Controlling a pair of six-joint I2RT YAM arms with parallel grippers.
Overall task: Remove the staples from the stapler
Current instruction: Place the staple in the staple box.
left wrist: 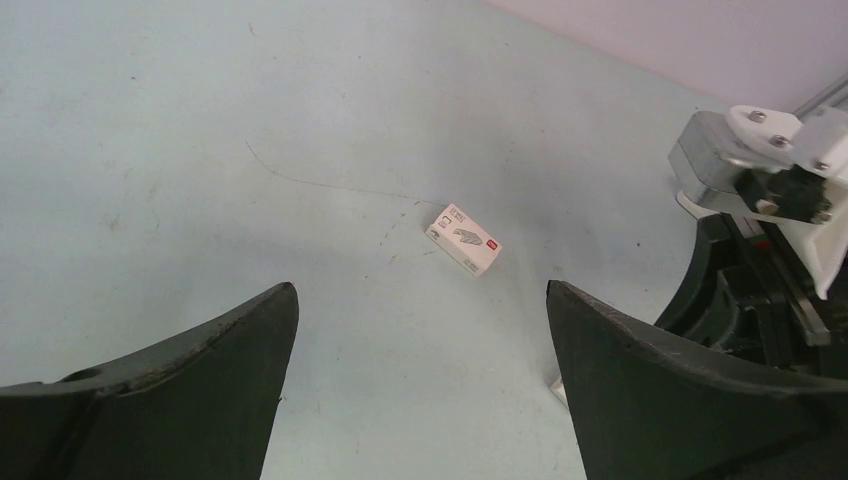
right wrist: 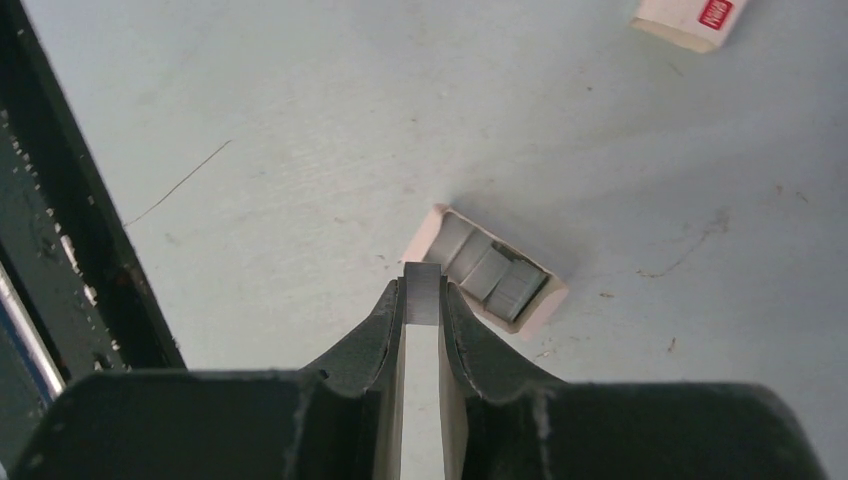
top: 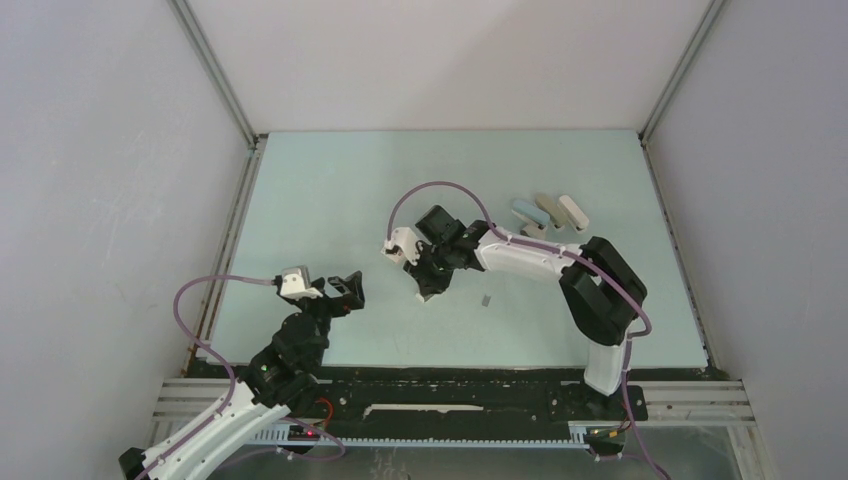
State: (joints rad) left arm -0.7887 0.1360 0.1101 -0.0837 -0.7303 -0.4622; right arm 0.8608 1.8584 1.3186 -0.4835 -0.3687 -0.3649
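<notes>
Strip of staples [right wrist: 422, 298] is clamped between the right fingers [right wrist: 384, 322] just beside the open box [right wrist: 538, 310], presumably for dropping in; left fingers [left wrist: 230, 345] are held wide apart, unused.

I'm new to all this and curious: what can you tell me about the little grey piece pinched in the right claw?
It is a short strip of staples, dull grey metal, flat-faced with a squared end. The right gripper pinches it between its two dark fingers, end pointing outward. It sits at the near edge of an open box holding similar strips; whether it touches the box is unclear.
</notes>
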